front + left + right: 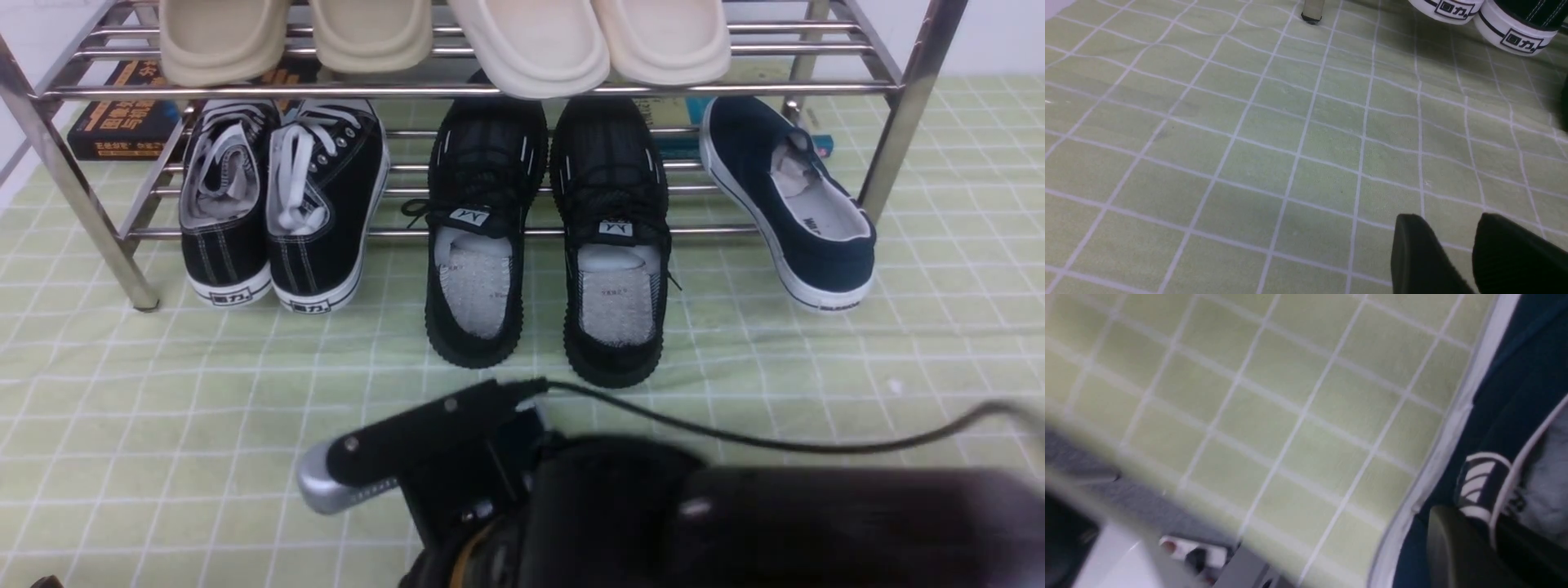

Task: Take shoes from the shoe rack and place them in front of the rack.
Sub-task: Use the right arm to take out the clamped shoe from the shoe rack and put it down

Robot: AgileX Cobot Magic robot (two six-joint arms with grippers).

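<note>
My right gripper (pixel 1490 539) is clamped on the side rim of a navy shoe (pixel 1515 396), one finger (pixel 1449 547) on the outside, above the green checked cloth (pixel 1298 416). That view is blurred. My left gripper (pixel 1453 228) hangs empty, jaws apart, low over the cloth. The other navy shoe (pixel 784 196) lies on the rack's (pixel 908 114) lower shelf at the right, heel past the front bar. The black knit pair (pixel 490 171) sits beside it, heels on the cloth.

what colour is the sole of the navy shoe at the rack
White; navy shoe shows best in front view.
</note>
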